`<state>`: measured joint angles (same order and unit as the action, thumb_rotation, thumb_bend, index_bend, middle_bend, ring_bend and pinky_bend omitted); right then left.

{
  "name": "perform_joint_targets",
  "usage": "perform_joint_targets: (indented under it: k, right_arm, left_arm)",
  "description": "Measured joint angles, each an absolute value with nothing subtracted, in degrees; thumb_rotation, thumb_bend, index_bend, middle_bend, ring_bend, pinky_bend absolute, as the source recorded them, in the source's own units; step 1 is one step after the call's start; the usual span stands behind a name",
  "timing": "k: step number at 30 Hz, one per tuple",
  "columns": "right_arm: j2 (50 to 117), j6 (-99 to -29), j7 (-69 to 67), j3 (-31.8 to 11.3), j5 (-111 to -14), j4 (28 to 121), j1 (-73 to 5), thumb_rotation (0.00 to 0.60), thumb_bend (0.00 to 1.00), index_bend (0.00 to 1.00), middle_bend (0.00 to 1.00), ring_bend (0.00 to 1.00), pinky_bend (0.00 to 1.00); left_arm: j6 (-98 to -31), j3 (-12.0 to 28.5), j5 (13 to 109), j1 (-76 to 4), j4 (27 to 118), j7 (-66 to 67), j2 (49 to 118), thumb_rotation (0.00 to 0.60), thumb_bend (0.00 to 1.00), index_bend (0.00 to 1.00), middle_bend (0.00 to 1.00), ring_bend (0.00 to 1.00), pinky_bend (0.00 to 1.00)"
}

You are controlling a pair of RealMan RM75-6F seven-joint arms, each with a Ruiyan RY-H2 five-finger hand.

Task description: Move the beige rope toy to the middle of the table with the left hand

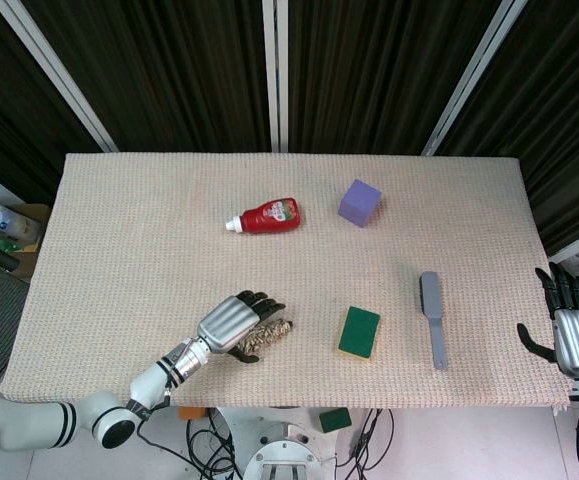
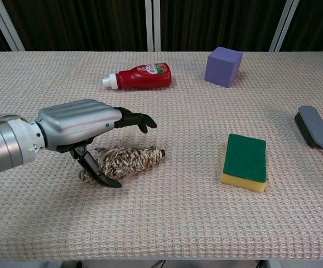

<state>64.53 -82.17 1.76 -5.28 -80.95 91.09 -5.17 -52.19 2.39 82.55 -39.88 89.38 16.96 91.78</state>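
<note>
The beige rope toy (image 1: 272, 333) (image 2: 132, 159) lies on the woven table mat near the front, left of centre. My left hand (image 1: 233, 321) (image 2: 82, 125) is spread over its left half, fingers (image 2: 134, 119) stretched out above it and the thumb (image 2: 97, 172) curled down in front of it. The fingers are not closed around the toy, which rests on the mat. My right hand (image 1: 575, 328) hangs off the table's right edge in the head view, fingers apart and holding nothing.
A red ketchup bottle (image 1: 267, 216) (image 2: 139, 76) lies at the back centre, a purple cube (image 1: 359, 203) (image 2: 223, 66) to its right. A green-and-yellow sponge (image 1: 359, 332) (image 2: 245, 162) sits right of the toy. A grey brush (image 1: 432, 318) (image 2: 317, 131) lies further right.
</note>
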Motion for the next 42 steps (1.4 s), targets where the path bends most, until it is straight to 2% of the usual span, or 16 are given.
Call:
perform_joint_targets:
  k: [13,14,17,19,24,29,33,39,42]
  right_arm:
    - [64.9,-81.7,1.1,-5.3,-81.0,90.2,-5.4,0.583,0.33,0.00,0.00,0.00,0.00]
    - [64.9,-81.6,1.1,-5.3,-80.9,90.1,-5.4,0.583,0.33,0.00,0.00,0.00,0.00]
    - [65.0,-81.6,1.0,-5.3,-80.8,89.9,-5.4,0.583,0.33,0.00,0.00,0.00,0.00]
    - [65.0,-81.6,0.9,-5.3,-80.7,89.8,-5.3,0.583,0.33,0.00,0.00,0.00,0.00]
    - [64.8,-81.7,0.8,-5.2,-80.7,89.7,-5.2,0.585,0.33,0.00,0.00,0.00,0.00]
    - [64.8,-81.7,1.1,-5.2,-80.7,89.9,-5.2,0.584,0.33,0.00,0.00,0.00,0.00]
    - [65.0,-81.4,1.3,-5.2,-80.7,90.0,-5.4,0.585,0.33,0.00,0.00,0.00,0.00]
    - [65.0,-80.9,1.5,-5.3,-80.7,90.0,-5.7,0.584,0.33,0.00,0.00,0.00,0.00]
    - [64.9,-81.1,1.6,-5.4,-80.8,90.2,-5.7,0.584,0.33,0.00,0.00,0.00,0.00]
  left_arm:
    - [-52.0,2.3,81.0,-40.4,89.2,18.2,92.3,0.474,0.10,0.21,0.30,0.28,0.42]
    - [-51.7,2.3,80.7,-40.5,89.1,18.4,92.4,0.486,0.10,0.21,0.31,0.28,0.45]
    - [-51.4,2.2,80.3,-40.7,88.7,19.0,92.7,0.576,0.14,0.25,0.35,0.33,0.52]
    - [-52.1,2.1,80.5,-40.7,88.2,19.5,93.3,0.600,0.19,0.30,0.39,0.37,0.57]
    - [-53.1,1.8,81.2,-40.6,86.8,20.1,94.4,0.600,0.27,0.40,0.46,0.46,0.64]
    - [-53.3,1.6,81.4,-40.6,86.5,20.3,94.7,0.600,0.30,0.47,0.51,0.51,0.69]
    - [-54.8,1.7,82.7,-40.5,86.4,18.9,94.7,0.600,0.37,0.55,0.56,0.56,0.73]
    - [-56.7,2.5,84.6,-40.4,86.9,13.9,93.8,0.600,0.39,0.57,0.58,0.57,0.74]
    - [-57.3,4.4,85.3,-41.2,87.0,10.5,92.5,0.600,0.38,0.58,0.58,0.58,0.75]
